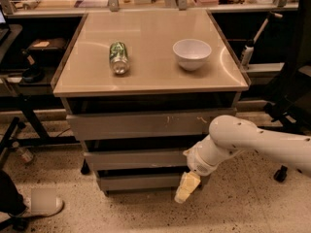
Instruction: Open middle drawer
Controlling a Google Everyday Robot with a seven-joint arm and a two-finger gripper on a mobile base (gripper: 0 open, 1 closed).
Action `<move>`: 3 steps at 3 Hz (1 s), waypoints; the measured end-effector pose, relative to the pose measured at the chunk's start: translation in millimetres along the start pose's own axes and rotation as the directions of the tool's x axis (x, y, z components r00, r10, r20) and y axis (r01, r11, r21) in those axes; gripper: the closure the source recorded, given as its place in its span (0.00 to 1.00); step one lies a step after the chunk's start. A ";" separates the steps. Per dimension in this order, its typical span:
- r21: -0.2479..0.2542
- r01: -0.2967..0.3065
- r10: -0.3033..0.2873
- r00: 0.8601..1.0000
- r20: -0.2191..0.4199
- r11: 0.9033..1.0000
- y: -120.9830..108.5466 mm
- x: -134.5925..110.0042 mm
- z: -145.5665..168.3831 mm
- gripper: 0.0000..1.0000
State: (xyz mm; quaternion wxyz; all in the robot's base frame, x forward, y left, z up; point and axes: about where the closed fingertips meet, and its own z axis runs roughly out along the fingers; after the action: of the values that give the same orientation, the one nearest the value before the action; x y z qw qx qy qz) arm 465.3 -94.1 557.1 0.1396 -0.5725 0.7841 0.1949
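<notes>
The drawer unit has three grey fronts. The middle drawer (136, 158) is a wide plain grey panel, shut, below the taller scratched top front (146, 124) and above the small bottom front (141, 181). My white arm (243, 140) reaches in from the right. My gripper (185, 188) hangs down with pale yellowish fingers in front of the bottom drawer's right end, just below the middle drawer's right end.
On the tan cabinet top (146, 76) lie a green can (118, 57) on its side and a white bowl (192, 53). An office chair base (282, 115) stands at the right. A desk frame (24, 125) and a person's shoe (41, 205) are at the left.
</notes>
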 end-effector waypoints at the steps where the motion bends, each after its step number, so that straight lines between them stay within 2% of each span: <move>1: 0.042 -0.031 0.030 0.999 0.035 0.999 -23.3 -2.6 26.6 0.00; 3: 0.140 -0.040 0.027 0.995 0.092 0.989 -85.9 -11.5 56.1 0.00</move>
State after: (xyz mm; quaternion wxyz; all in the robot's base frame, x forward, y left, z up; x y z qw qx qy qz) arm 550.4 -81.3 500.0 0.2116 -0.5386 0.7984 0.1666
